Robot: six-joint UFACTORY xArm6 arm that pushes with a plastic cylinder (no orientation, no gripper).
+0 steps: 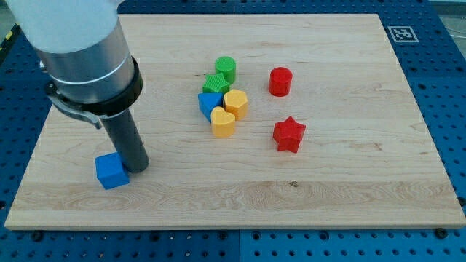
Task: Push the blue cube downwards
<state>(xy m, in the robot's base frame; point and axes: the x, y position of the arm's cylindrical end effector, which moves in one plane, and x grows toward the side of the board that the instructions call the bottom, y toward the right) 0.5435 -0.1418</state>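
Note:
The blue cube (111,171) lies on the wooden board (349,182) at the view's lower left. My tip (138,167) stands right beside it, touching or nearly touching its upper right side. The dark rod rises from there up to the grey arm body at the view's top left.
A cluster sits at the board's middle top: a green cylinder (226,69), a green star (215,83), a blue triangular block (209,102), a yellow hexagon (236,103) and a yellow heart (223,122). A red cylinder (280,81) and a red star (288,134) lie to the right.

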